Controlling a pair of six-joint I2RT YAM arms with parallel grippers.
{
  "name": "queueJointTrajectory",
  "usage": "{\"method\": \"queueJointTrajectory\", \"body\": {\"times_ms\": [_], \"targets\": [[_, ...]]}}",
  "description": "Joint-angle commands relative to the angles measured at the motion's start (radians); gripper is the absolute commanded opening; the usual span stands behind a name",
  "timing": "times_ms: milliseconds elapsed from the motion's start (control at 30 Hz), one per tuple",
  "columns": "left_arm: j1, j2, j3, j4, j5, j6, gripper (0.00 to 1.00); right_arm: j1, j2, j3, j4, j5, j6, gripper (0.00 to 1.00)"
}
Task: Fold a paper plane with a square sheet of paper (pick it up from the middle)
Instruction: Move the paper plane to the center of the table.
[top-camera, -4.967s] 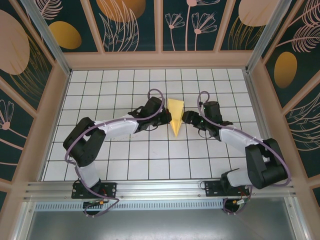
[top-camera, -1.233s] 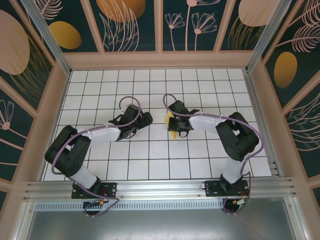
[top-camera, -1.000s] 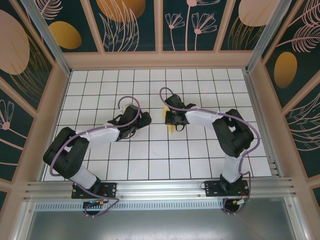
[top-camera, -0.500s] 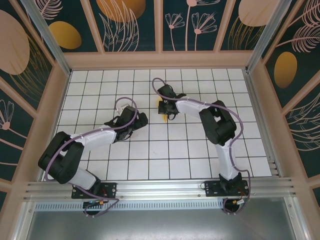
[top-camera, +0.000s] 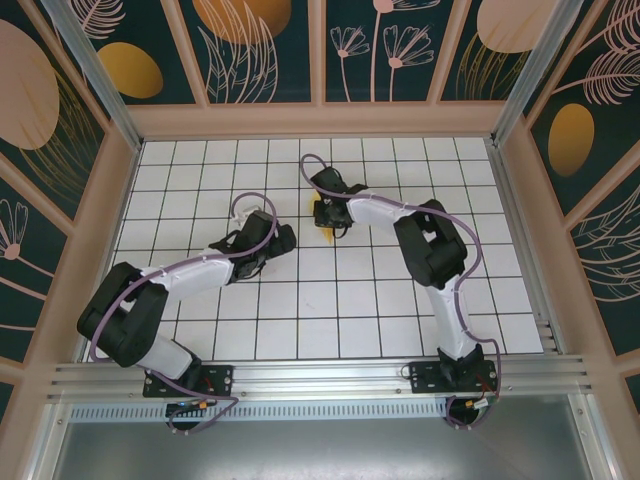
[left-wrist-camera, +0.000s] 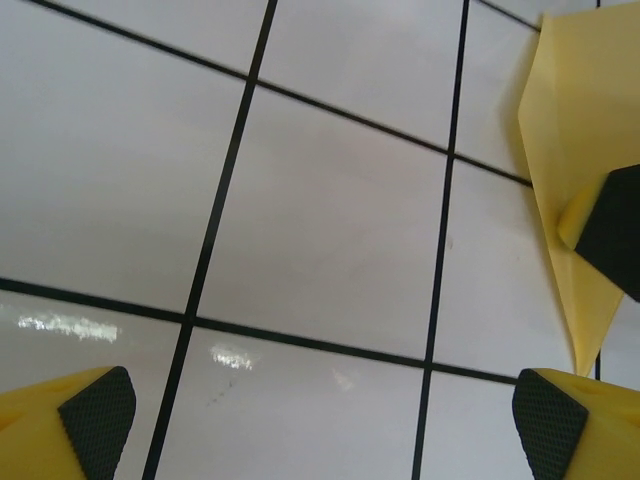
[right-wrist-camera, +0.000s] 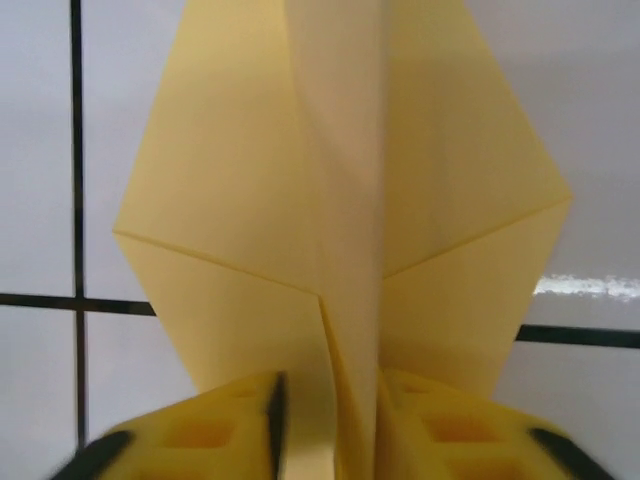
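Pale-yellow folded paper plane (right-wrist-camera: 340, 200), a pointed dart with a centre crease, lay on the white black-gridded table (top-camera: 300, 300), far-middle. The right gripper (right-wrist-camera: 328, 425) straddled its centre fold with jaws close either side, but a pinch couldn't be told. The left gripper (left-wrist-camera: 322, 405) hung wide open and empty beside it. Looked like late-stage centre-fold work; next move likely needs the right claw lifting clear without dragging the paper.

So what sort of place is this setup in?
Probably an enclosed robot test cell: a white grid-marked table, leaf-print wall panels boxing it in, and an aluminium rail along the near edge.
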Motion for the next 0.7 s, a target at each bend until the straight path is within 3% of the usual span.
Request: {"method": "queueJointTrajectory", "body": {"times_ms": [0,233,367,467,667], "targets": [[0.014,-0.015,0.063,-0.032,-0.086,0.065,0.99,0.018,-0.086,0.044,-0.038,0.052,-0.013,0.53],[0.058,-0.110,0.125,-0.020,-0.251,0.180,0.99,-0.022,-0.361,-0.074,0.058,0.102,-0.007,0.75],[0.116,-0.199,0.092,0.028,-0.332,0.256,0.99,-0.099,-0.533,-0.222,0.130,0.173,-0.022,0.85],[0.168,-0.277,0.018,0.094,-0.401,0.308,0.99,-0.208,-0.672,-0.355,0.170,0.218,-0.020,0.99],[0.294,-0.402,-0.175,0.202,-0.559,0.352,0.98,-0.433,-0.897,-0.641,0.313,0.350,-0.086,0.99]]}}
